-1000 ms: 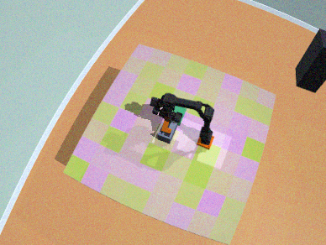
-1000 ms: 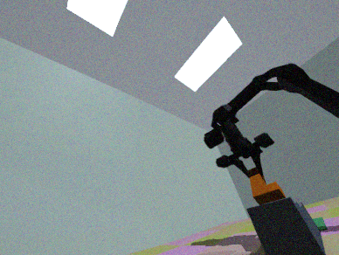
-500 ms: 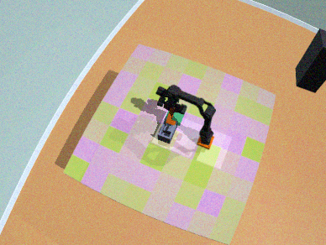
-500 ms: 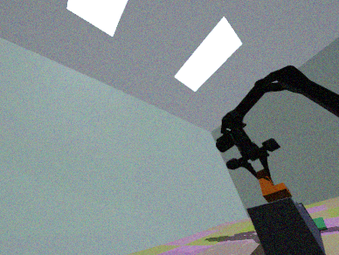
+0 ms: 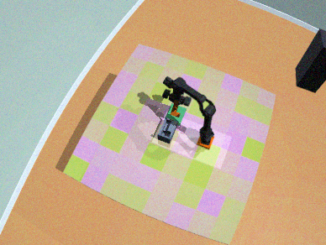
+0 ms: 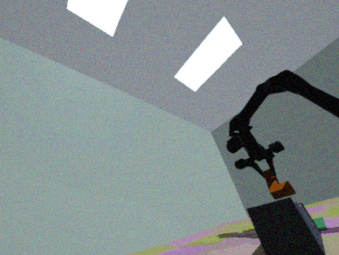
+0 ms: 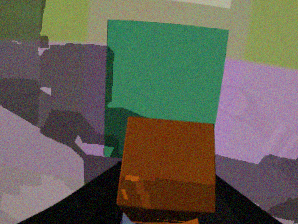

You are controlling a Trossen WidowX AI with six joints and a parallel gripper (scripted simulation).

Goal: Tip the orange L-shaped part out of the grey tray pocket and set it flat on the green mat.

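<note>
The gripper (image 6: 268,171) is clamped on one end of the orange L-shaped part (image 6: 280,188), which hangs clear of the grey tray (image 6: 286,227), right of centre in the exterior view. The part reads as a rigid, light block. Its faces look smooth, so a pinch across the narrow raised end, as here, is the sensible hold, though the long overhang may let it pivot between the fingers.

The wrist view alone shows the part (image 7: 169,165) low in the frame with the green mat (image 7: 166,76) directly beyond it. The top view places the part (image 5: 176,112) over the mat (image 5: 178,117), above the tray (image 5: 167,132). Height above the mat shows only in the exterior view, and there poorly.
</note>
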